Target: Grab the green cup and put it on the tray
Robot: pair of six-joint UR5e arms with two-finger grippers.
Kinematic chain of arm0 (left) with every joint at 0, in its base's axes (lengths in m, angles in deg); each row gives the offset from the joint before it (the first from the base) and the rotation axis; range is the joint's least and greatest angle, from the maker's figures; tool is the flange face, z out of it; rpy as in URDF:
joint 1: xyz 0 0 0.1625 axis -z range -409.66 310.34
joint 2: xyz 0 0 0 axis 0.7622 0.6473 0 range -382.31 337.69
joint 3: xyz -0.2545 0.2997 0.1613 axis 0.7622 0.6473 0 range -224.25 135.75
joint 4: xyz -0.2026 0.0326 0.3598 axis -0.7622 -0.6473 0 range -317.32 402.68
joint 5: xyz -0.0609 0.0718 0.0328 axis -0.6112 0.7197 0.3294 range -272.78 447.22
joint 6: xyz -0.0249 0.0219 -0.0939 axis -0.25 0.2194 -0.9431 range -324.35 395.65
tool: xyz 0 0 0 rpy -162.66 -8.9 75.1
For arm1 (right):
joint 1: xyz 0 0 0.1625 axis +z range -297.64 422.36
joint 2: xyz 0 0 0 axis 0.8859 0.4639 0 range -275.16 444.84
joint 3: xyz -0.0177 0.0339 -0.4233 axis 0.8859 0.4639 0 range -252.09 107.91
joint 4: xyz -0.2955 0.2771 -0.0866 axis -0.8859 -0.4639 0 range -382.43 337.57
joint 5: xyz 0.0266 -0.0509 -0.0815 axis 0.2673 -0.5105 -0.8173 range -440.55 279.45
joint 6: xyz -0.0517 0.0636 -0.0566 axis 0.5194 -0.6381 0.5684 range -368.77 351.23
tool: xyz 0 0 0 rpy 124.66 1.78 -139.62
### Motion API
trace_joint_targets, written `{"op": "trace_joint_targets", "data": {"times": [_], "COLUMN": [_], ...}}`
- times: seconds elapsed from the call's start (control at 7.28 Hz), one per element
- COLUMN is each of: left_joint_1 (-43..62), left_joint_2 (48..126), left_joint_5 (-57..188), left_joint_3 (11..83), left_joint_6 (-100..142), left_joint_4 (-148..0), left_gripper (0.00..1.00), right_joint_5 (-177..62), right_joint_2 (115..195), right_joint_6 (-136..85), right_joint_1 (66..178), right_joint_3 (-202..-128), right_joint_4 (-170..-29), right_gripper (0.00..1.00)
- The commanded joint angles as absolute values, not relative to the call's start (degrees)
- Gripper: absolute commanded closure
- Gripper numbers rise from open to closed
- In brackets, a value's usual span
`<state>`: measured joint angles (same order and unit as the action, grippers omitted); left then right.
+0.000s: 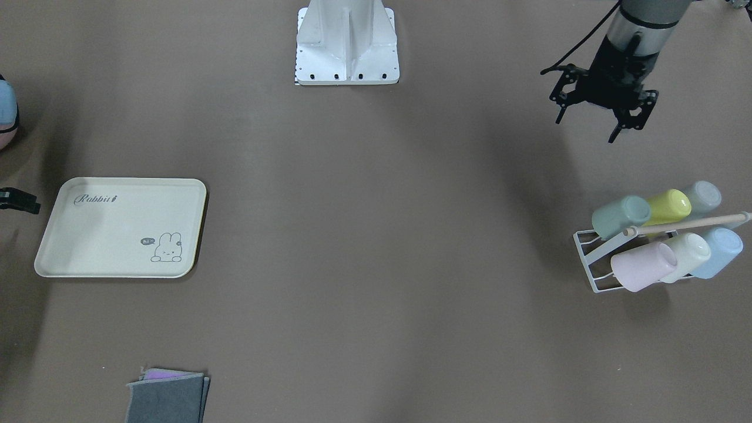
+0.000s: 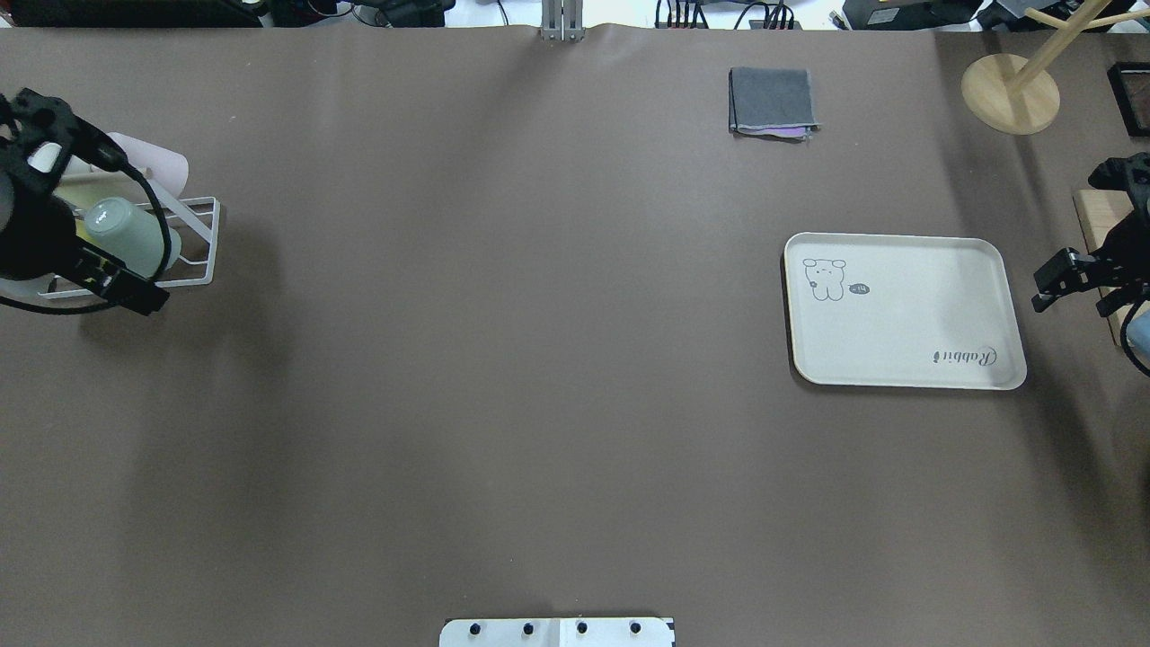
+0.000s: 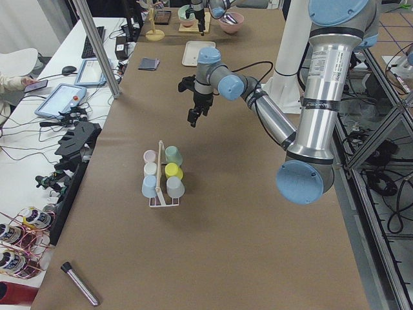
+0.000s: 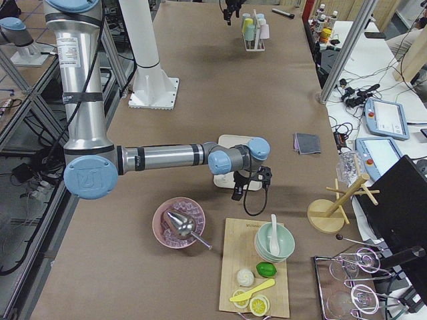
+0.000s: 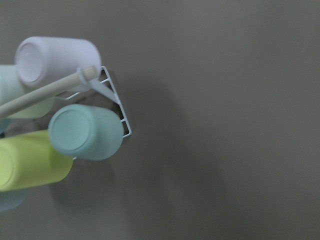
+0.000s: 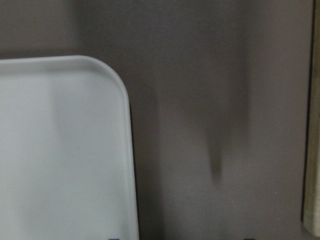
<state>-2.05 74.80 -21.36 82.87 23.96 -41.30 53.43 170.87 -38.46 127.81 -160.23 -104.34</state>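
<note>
The green cup (image 1: pixel 620 216) is teal and lies tilted in a white wire rack (image 1: pixel 587 258), at the corner nearest the robot. It also shows in the overhead view (image 2: pixel 130 235) and at the left of the left wrist view (image 5: pixel 85 131). My left gripper (image 1: pixel 586 129) is open and empty. It hangs in the air beside the rack on the robot's side, apart from the cup. The cream tray (image 1: pixel 106 241) with "Rabbit" script lies empty at the other end of the table. My right gripper (image 4: pixel 248 185) is open and empty beside the tray's outer short edge (image 6: pixel 125 150).
The rack also holds a yellow-green cup (image 1: pixel 670 207), a grey-blue cup (image 1: pixel 702 197), a pink cup (image 1: pixel 643 267), a whitish cup (image 1: pixel 687 255) and a light blue cup (image 1: pixel 719 252) under a wooden handle (image 1: pixel 687 224). A folded grey cloth (image 1: pixel 167 399) lies by the far edge. The white robot base (image 1: pixel 348 44) stands mid-table.
</note>
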Motion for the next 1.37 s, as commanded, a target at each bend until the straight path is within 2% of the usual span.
{"op": "trace_joint_targets", "data": {"times": [0.0,0.69,1.24], "left_joint_1": [-15.15,-28.29,-30.94], "left_joint_2": [74.38,69.28,69.54], "left_joint_5": [-1.55,39.33,51.0], "left_joint_3": [82.66,80.65,71.08], "left_joint_6": [36.95,73.01,84.07], "left_joint_4": [-41.79,-33.55,-33.61], "left_gripper": [0.02,0.02,0.02], "right_joint_5": [52.17,51.11,51.63], "right_joint_2": [168.96,167.63,167.37], "right_joint_6": [-40.75,-41.29,-41.29], "right_joint_1": [126.0,123.28,123.36], "right_joint_3": [-158.75,-155.33,-156.2], "right_joint_4": [-103.82,-101.2,-101.18], "right_gripper": [0.17,0.28,0.49]}}
